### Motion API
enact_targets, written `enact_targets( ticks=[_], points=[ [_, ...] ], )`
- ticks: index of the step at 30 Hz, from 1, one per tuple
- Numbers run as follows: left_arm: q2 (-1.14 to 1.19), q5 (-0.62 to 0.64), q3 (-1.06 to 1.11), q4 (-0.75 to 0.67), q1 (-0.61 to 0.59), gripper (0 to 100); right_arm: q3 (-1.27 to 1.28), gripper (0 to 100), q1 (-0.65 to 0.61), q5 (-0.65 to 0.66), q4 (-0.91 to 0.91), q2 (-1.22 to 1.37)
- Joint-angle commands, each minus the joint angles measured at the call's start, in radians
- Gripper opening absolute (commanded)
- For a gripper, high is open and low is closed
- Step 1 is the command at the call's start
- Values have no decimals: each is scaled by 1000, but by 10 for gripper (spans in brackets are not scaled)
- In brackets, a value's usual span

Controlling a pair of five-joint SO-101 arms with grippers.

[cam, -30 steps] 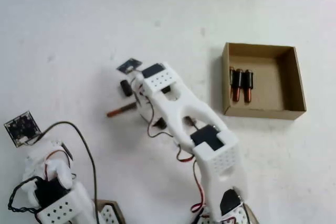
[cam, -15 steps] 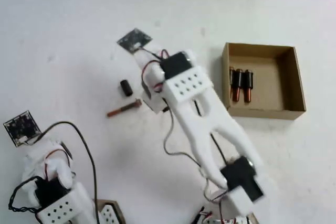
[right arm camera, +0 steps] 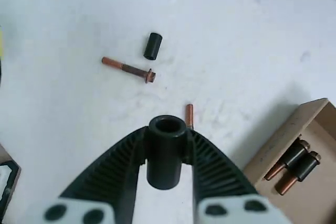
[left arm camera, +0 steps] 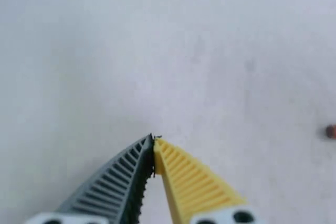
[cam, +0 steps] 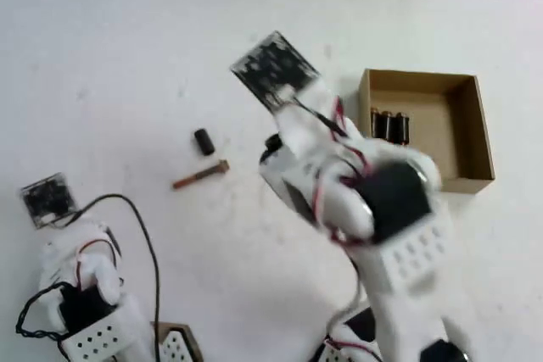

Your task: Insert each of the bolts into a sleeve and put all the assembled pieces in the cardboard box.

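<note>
Right gripper [right arm camera: 166, 130] is clamped on an upright black sleeve [right arm camera: 165, 158] above the table [cam: 110, 57], between the cardboard box [cam: 477, 125] holding assembled pieces [cam: 389, 126] and a loose bolt [cam: 200, 175] lying near a loose sleeve [cam: 203, 141]; left gripper [left arm camera: 153, 140] is closed on nothing.

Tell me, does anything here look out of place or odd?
One oddity: the sleeve in the right jaws looks empty at its open end, while a copper bolt tip shows just beside it, outside the bore. Whether that bolt lies on the table or is pinched alongside, I cannot tell.
</note>
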Motion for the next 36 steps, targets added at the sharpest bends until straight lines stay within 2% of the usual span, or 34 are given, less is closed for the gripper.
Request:
enact_targets(
  ticks=[1,4,8,12,18,23,29,36],
  points=[
    [-8,-107,-3,-31,91,24,-28,16,7,11,42,-113],
    [-8,-157,-3,-34,137,24,-26,16,44,11,61,-188],
    [-8,-221,-3,-34,159,27,-25,17,162,11,61,-271],
    [-8,-376,-11,-34,160,27,68,17,262,11,41,-338],
    [-8,-552,-21,-26,162,24,339,17,298,11,-119,-479],
    [-8,-730,-97,78,199,26,597,17,297,11,-303,-665],
    [-8,-744,-206,187,274,26,832,17,302,11,-433,-822],
    [-8,-789,-255,255,349,26,979,17,303,3,-487,-926]
  ],
)
